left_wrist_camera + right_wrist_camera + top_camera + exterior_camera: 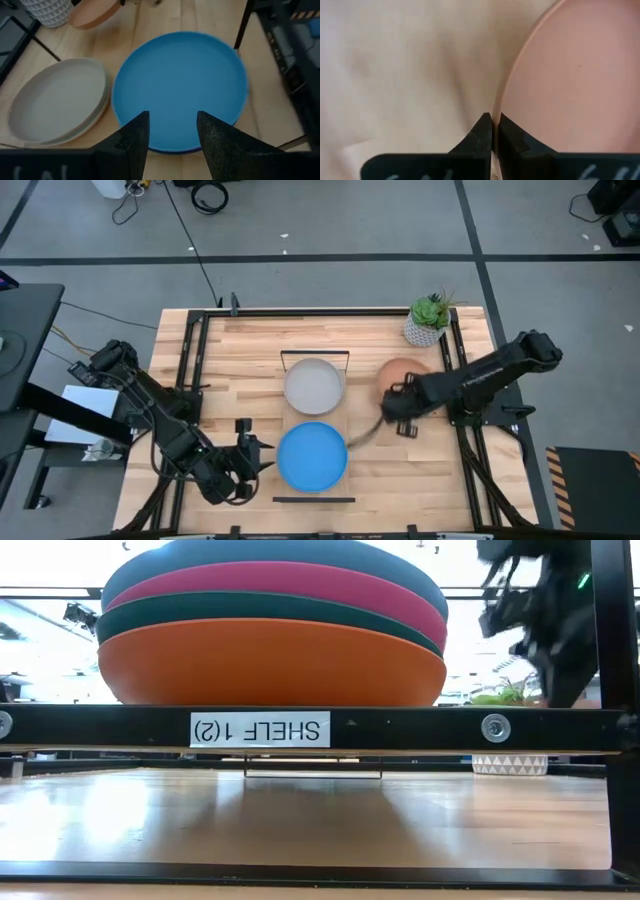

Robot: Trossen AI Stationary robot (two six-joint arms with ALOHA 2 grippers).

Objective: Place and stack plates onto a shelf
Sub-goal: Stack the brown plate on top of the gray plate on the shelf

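R gripper (392, 417) is nearly closed, fingertips pinching the near rim of the terracotta plate (402, 372), which is held above the tabletop beside the shelf (340, 395). L gripper (252, 455) has jaws apart w/ nothing between, blue plate (312, 456) atop its stack on the shelf just ahead; cream-white plate (314, 385) beside it.

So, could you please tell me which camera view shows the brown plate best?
The right wrist view: the brown plate fills its right side, its rim at the right end effector. The high view shows it partly hidden by the arm; the left wrist view shows only an edge; the low view shows none.
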